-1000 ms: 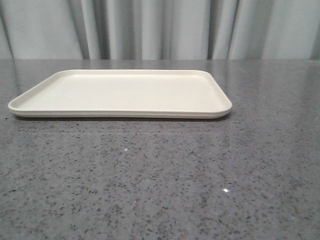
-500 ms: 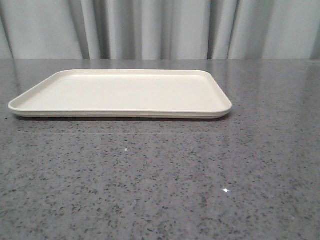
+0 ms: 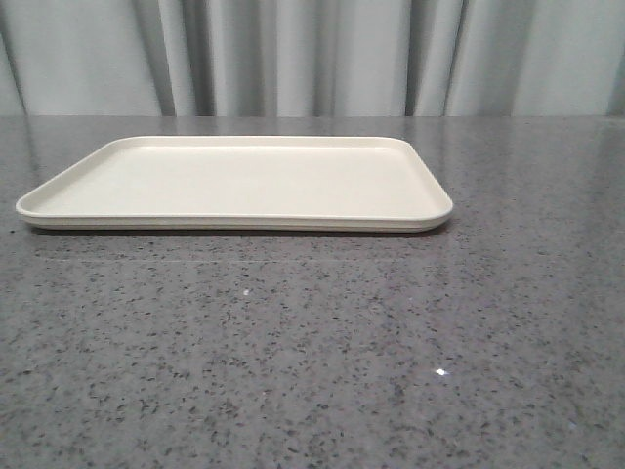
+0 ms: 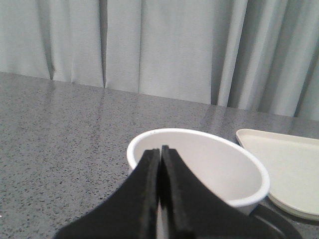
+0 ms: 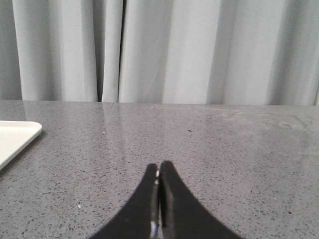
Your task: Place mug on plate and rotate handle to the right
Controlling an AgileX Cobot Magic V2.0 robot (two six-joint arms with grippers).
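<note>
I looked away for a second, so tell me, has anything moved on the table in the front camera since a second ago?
Nothing visibly changed. The plate lies in the same spot on the grey table, bare, and no arm or mug has come into the front view.

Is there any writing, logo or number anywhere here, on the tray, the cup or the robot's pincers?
None can be read in any view.
The plate: plain cream, no print.
The mug: only its white rim and inside show in the left wrist view; no writing on that part.
The left gripper and right gripper: plain black, unmarked.
The table and curtain: no text.
</note>
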